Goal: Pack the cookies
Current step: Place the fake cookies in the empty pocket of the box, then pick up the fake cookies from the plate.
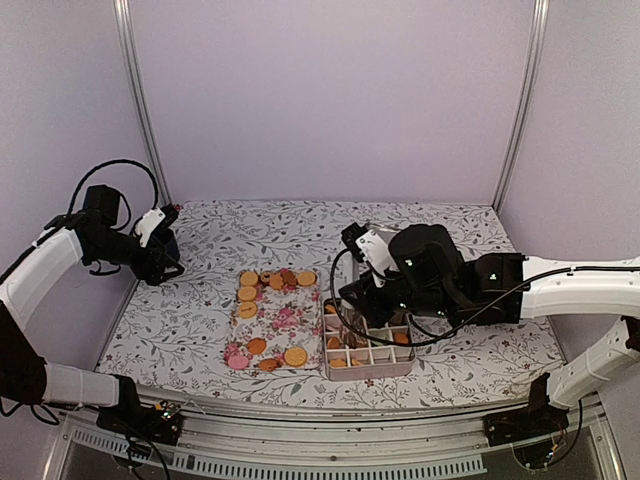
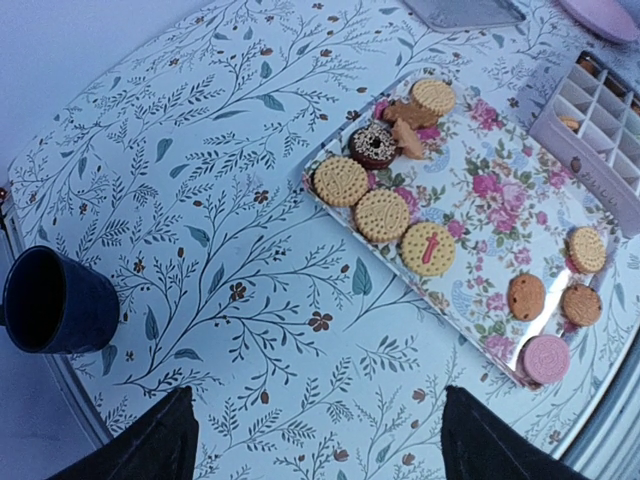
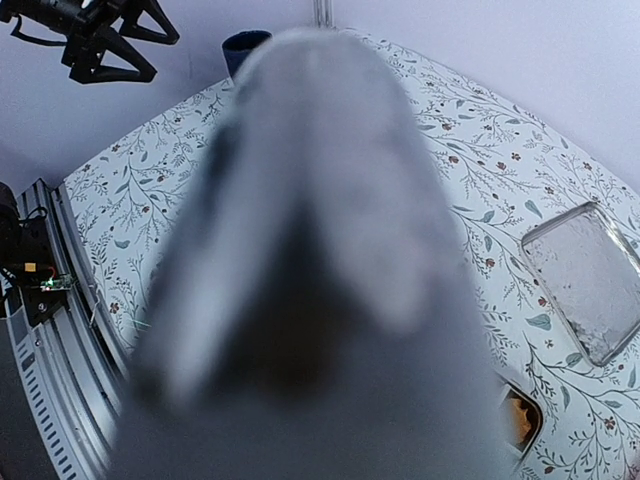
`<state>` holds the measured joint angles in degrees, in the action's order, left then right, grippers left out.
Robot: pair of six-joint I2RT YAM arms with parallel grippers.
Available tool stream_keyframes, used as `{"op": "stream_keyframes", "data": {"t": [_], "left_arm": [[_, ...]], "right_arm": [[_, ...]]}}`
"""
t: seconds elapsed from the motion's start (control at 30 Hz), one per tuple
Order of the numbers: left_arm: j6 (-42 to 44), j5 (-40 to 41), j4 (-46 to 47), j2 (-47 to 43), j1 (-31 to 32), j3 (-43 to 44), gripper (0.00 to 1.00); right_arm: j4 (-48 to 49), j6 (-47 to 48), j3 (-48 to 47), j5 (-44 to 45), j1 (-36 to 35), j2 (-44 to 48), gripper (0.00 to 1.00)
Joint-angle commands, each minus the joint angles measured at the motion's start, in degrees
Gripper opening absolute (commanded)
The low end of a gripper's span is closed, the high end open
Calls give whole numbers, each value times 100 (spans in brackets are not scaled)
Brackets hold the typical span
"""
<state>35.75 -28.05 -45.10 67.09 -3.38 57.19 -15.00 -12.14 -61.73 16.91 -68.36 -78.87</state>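
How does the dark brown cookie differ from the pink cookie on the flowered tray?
The dark brown cookie is speckled with light dots; the pink cookie is plain pink. The dark brown cookie lies among tan cookies at one end of the flowered tray; the pink cookie lies at the opposite end, by the rim. Both are round and lie flat.

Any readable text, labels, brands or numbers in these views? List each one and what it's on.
No text can be read in any view.
divided box: faint marks on its outer wall, too blurred to read.
tan cookies: stamped relief on top, too small to read.
red-marked cookie: a red shape on top; cannot tell whether it is a character.
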Motion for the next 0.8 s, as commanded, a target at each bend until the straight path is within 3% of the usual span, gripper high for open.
{"op": "stream_keyframes", "data": {"t": [0.0, 0.2, 0.4, 0.63, 0.77], "left_arm": [[11, -60, 96, -133, 13, -101, 85], [26, -60, 107, -144, 11, -129, 85], [3, -64, 118, -151, 12, -150, 85], [36, 18, 118, -281, -3, -279, 85], [22, -40, 146, -289, -8, -326, 86]], "right_arm": [[13, 99, -235, -31, 60, 14, 31], [19, 217, -504, 20, 59, 0, 32], [522, 609, -1154, -127, 203, -648, 34], [1179, 1032, -2334, -743, 696, -2052, 37], [1219, 1151, -3557, -995, 943, -3137, 39]]}}
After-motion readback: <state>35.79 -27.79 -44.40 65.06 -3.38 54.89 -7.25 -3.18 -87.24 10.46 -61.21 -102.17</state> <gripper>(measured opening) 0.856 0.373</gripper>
